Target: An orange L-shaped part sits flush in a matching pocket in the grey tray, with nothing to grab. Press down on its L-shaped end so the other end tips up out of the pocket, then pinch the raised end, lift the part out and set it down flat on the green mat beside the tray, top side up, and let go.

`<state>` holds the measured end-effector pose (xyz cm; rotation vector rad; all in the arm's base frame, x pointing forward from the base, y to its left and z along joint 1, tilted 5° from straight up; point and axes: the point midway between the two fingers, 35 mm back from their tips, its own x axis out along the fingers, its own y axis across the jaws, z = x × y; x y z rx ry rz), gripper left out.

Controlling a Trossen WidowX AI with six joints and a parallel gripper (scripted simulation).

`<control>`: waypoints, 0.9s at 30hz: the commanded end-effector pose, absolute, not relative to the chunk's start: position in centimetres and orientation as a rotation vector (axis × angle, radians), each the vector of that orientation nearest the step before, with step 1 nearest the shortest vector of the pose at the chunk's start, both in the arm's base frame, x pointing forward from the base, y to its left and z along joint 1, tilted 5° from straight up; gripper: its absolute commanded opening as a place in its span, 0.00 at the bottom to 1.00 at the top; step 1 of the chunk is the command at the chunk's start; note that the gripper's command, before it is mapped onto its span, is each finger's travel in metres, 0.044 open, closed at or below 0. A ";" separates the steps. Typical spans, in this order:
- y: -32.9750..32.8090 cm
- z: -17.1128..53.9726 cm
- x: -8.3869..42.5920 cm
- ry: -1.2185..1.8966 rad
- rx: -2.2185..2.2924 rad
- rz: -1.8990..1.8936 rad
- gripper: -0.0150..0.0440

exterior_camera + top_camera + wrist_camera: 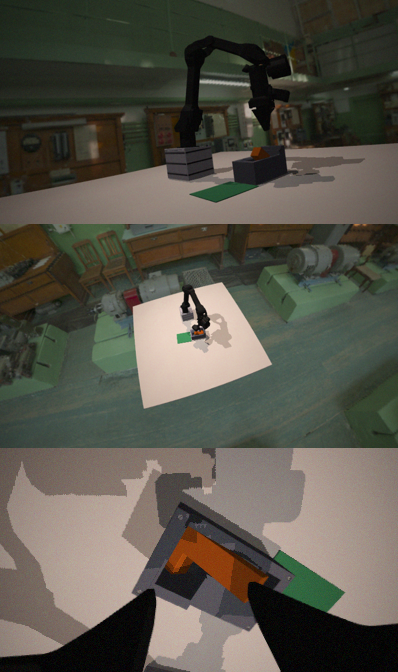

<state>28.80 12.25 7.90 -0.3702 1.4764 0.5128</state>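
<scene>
The hand (264,125) hung in the air well above the tray (260,169), its fingers spread apart with nothing between them. In the wrist view only the two dark fingertips showed, cut off by the bottom edge, so the rest of the hand was out of sight there.

The orange part (215,562) sat in the tray's pocket, tilted: the exterior view showed one end (259,153) poking up above the tray's rim while the remainder stayed hidden behind the tray wall. From the wrist camera the foot of the L dipped into the shadowed recess, and how deep it sat could not be made out. The long bar's far end lay just past one fingertip.

The green mat (224,191) lay flat on the surface (320,195), one corner touching the tray's base; in the wrist view most of it was covered by the tray (210,598) and a fingertip. From the top camera the tray (200,336) and part (197,332) were small and partly masked by the arm (194,300), near the middle of the surface (194,368), with the mat (183,337) toward its left edge.
</scene>
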 end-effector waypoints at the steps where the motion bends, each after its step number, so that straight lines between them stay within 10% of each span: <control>1: 9.1 7.7 29.0 1.303 -0.852 0.967 0.73; 27: 7.4 5.1 29.0 1.141 -1.139 1.237 0.73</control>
